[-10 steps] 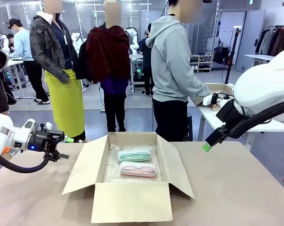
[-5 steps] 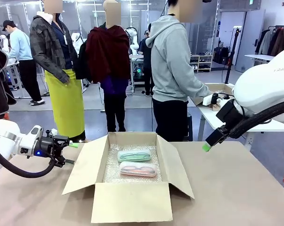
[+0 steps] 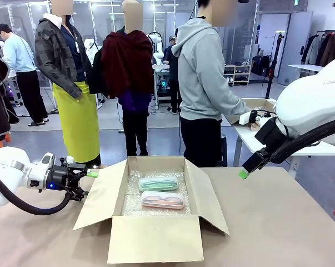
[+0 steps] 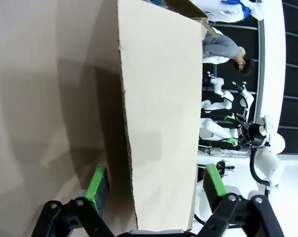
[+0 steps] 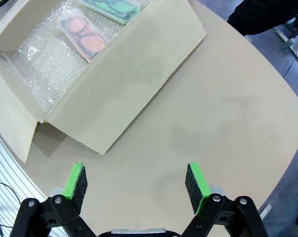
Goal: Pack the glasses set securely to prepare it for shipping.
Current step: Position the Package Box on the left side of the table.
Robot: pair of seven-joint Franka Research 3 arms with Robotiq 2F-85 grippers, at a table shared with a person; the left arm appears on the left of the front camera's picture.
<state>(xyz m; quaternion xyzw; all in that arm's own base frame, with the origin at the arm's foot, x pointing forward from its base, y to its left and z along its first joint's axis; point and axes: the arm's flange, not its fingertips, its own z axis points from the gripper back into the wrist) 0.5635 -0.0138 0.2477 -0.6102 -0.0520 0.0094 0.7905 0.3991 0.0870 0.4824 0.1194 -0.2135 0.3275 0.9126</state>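
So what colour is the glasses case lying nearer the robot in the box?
Pale pink; the case shows best in the front view.

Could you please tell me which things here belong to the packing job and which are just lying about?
Job: cardboard box, bubble wrap lining, mint green case, pale pink case, left gripper astride the left flap.
Lying about: second box on the side table.
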